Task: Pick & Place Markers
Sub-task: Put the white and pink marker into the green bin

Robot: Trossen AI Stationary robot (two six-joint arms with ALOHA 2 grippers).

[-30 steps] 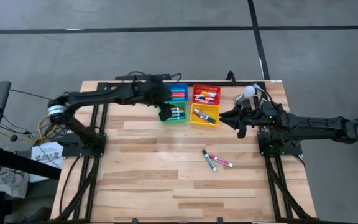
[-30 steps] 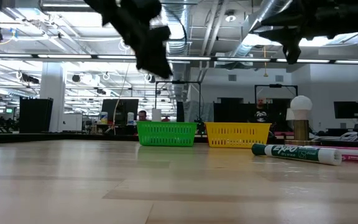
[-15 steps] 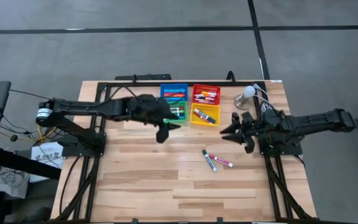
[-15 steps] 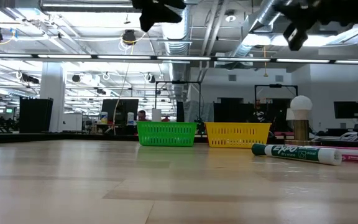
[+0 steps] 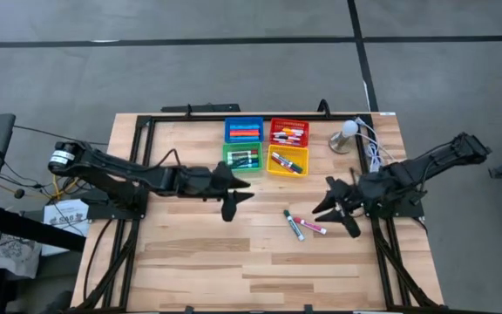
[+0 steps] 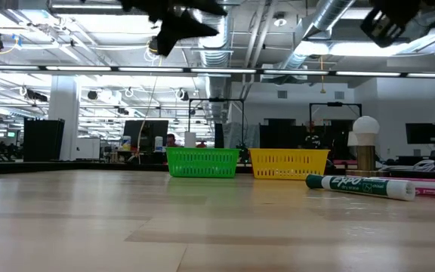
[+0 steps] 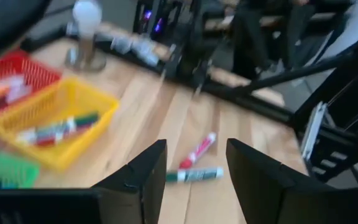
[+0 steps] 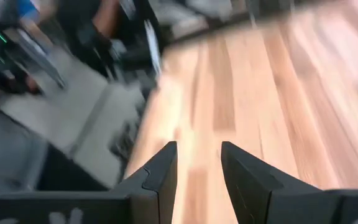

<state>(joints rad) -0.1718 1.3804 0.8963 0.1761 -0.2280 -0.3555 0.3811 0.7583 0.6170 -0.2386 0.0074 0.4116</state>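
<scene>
Your left claw hangs above the bare wood of the desk, just in front of the green bin; its fingers are spread apart with nothing between them.

Behind it sit four small bins in a square block. The blue bin at the back left holds markers with blue and red caps. In front of it, the green bin holds a few markers, one with a green cap. The red bin at the back right holds several white-bodied markers with red and orange caps. In front of that, the yellow bin holds markers with green and red caps lying at a slant.

Two markers lie loose on the desk, in front of the yellow bin and well apart from it: a green-capped marker and, just beside it, a pink marker.

Your right claw hovers just right of those two markers, fingers apart and empty. A white-domed lamp stands at the back right corner.
</scene>
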